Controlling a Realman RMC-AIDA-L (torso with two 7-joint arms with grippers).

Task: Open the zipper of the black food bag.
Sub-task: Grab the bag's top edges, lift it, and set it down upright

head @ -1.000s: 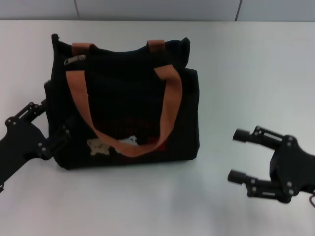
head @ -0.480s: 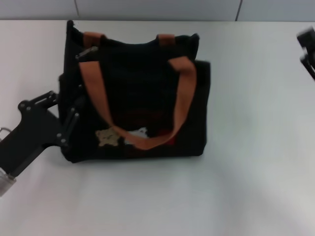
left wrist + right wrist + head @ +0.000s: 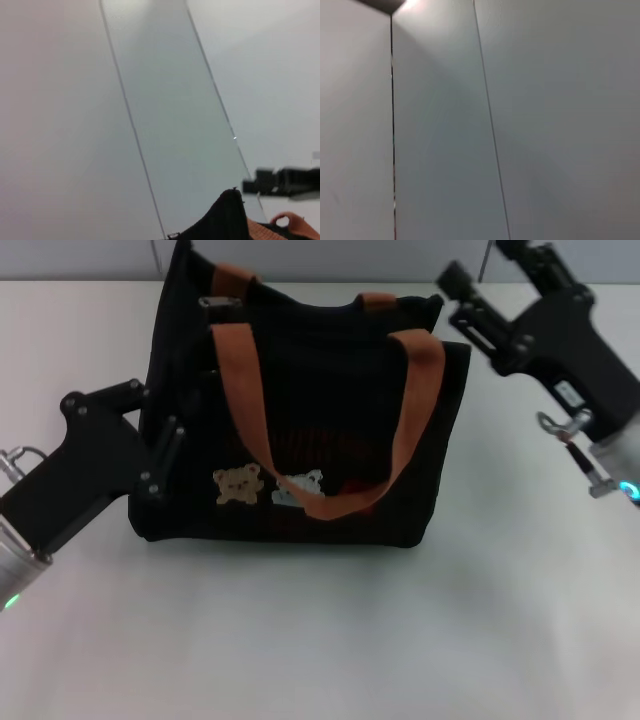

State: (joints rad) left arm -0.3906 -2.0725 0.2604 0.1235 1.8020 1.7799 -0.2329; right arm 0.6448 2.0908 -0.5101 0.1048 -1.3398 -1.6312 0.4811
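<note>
Black food bag [image 3: 300, 430] stands upright mid-table, leaning toward the far edge, its zipper [image 3: 222, 303] apparently shut with the silver pull at the far left top corner. Left gripper [image 3: 158, 445], fingers nearly closed, presses the bag's left end to steady it. Right gripper [image 3: 478, 285], fingers spread and holding nothing, hovers by the far right top corner; a second ago it hung low near the table's near right. Judged stage: approach. Next: reach across and pinch the pull

A bare lab-like test bench: plain white table [image 3: 520, 620] against grey panelled wall [image 3: 165, 100].
</note>
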